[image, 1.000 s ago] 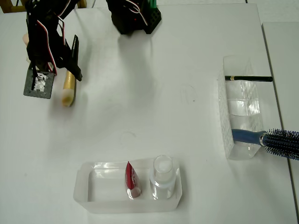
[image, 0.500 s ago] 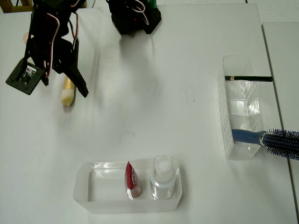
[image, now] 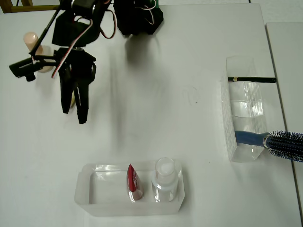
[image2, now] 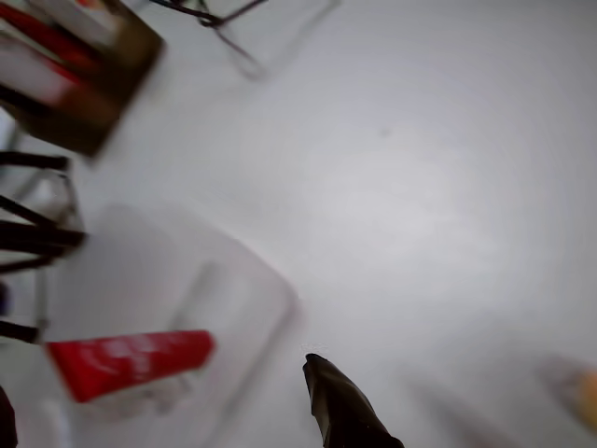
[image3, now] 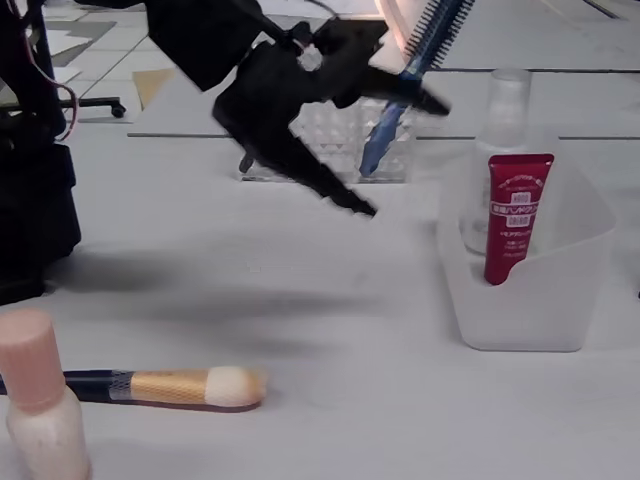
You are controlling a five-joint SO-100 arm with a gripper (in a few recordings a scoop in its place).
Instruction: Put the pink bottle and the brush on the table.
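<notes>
While the gripper (image: 75, 109) hangs above the table (image: 156, 113) with its jaws wide apart and empty, the pink bottle (image: 34, 41) stands near the far left corner and the brush (image3: 165, 386) lies flat just beside it. Toward the near edge, a clear tray (image: 94, 201) holds a red tube (image: 133, 181) and a clear bottle (image: 165, 178), both upright. Along the right edge, a clear organizer (image: 230, 137) carries a blue hairbrush (image: 277, 143) and a thin dark stick (image: 252, 79).

White table (image: 189, 47): pink bottle (image: 32, 40), brush (image3: 165, 386), two clear bins (image: 94, 201) (image: 229, 137).
</notes>
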